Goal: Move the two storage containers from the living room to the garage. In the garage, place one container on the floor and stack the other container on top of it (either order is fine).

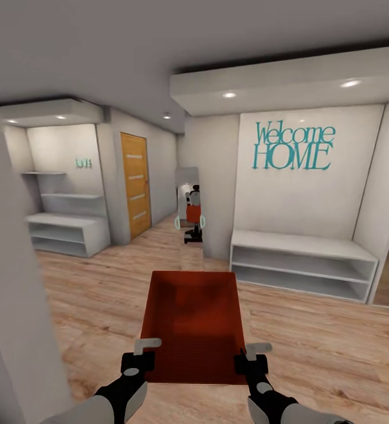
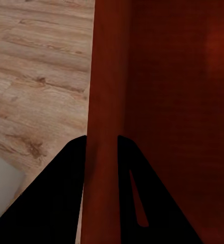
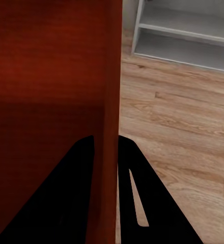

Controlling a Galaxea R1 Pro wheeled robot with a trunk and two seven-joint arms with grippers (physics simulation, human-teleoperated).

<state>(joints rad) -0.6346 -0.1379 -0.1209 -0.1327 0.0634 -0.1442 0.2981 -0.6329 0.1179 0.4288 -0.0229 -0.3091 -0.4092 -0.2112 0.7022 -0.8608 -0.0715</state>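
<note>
Carrying one red-orange storage container (image 1: pixel 193 327) out in front, above the light wood plank floor (image 1: pixel 324 347), open top up, near edge level with both grippers and far end pointing toward the mirror (image 1: pixel 188 206) beside the white low shelf (image 1: pixel 303 265). Left gripper (image 1: pixel 140 360) clamped on the container's left wall near the near corner, black fingers (image 2: pixel 66 198) pressed on either side of the thin wall, right gripper (image 1: pixel 252 359) clamped likewise on the right wall, fingers (image 3: pixel 74 198) straddling it. Facing a wall lettered "Welcome HOME" (image 1: pixel 293 146), wooden door (image 1: pixel 135 184) left of centre.
</note>
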